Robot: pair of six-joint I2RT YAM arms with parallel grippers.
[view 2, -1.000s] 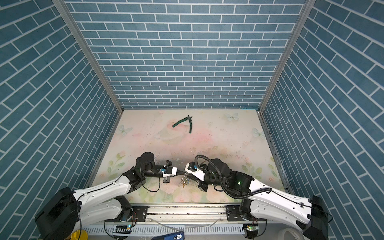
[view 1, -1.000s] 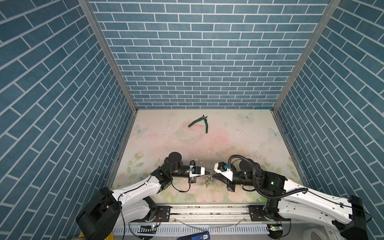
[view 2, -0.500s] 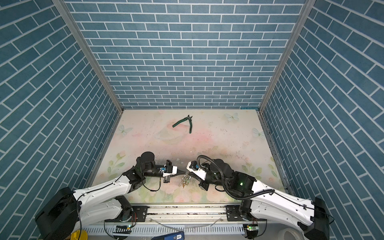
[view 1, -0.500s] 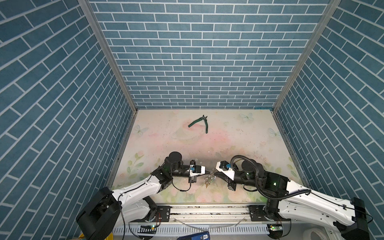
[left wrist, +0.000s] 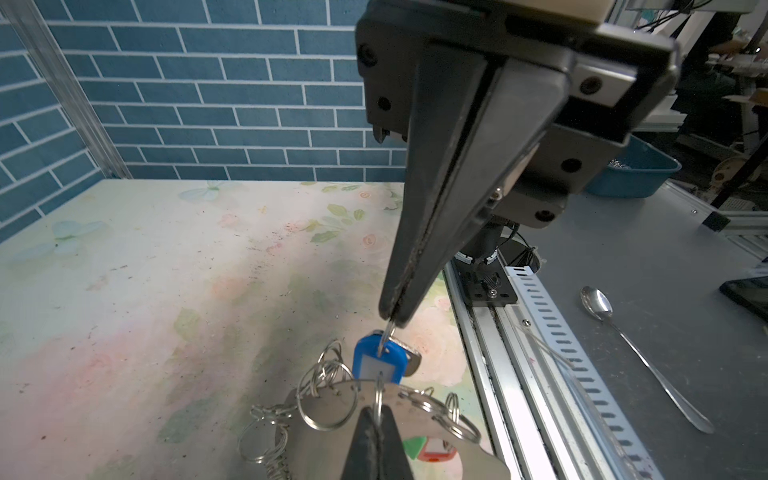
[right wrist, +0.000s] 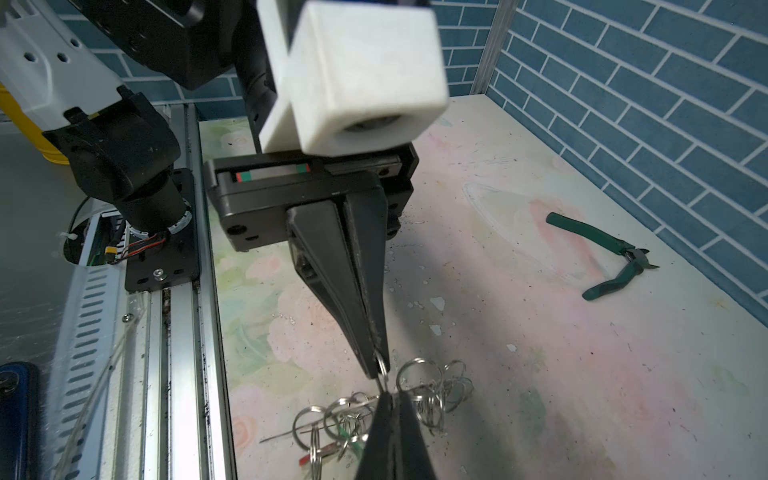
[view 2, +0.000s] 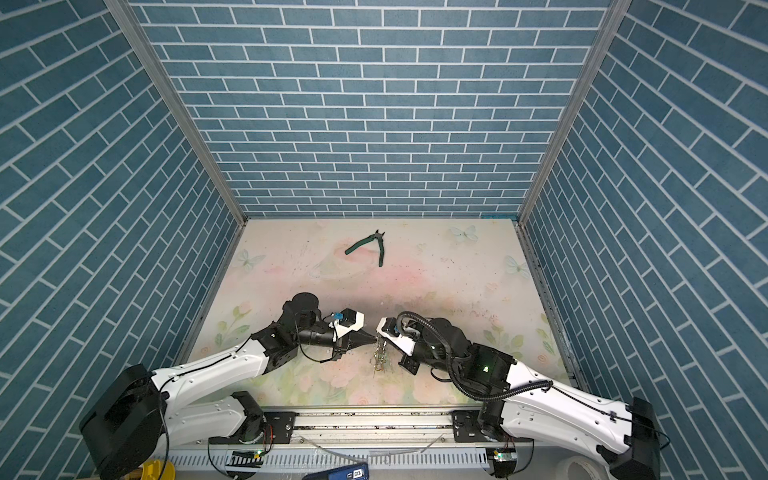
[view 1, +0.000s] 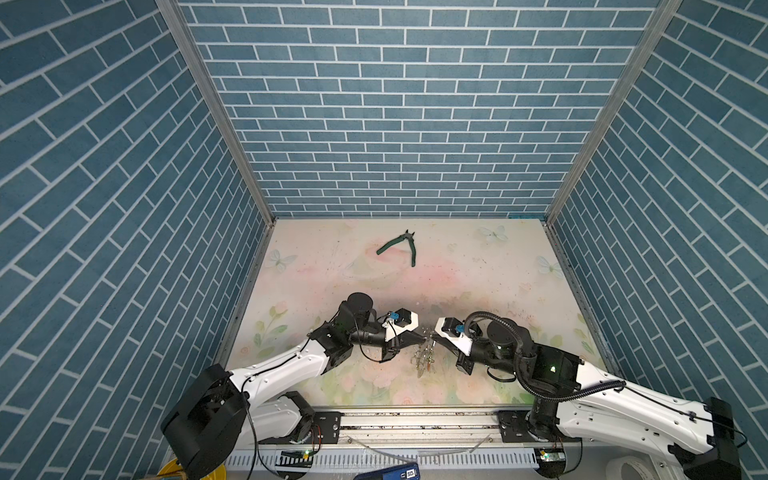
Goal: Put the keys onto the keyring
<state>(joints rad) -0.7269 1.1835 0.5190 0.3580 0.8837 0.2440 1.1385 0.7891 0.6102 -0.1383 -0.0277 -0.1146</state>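
Both grippers meet tip to tip low over the table's front middle. The keyring, a flat grey hoop edged with small silvery rings, hangs between them. My left gripper is shut on one of the keyring's small rings. The keys, a blue tag with a silvery key behind it, dangle from a thin ring. My right gripper is shut on that ring. In the right wrist view my own fingers hide the blue tag. A green tag and a red tag hang under the hoop.
Green-handled pliers lie open at the back of the floral table. Blue brick walls close in three sides. A metal rail runs along the front edge. Beyond it lie a spoon and a blue bin.
Both grippers have shifted slightly, staying tip to tip with the keyring between them. Neither grip has changed.
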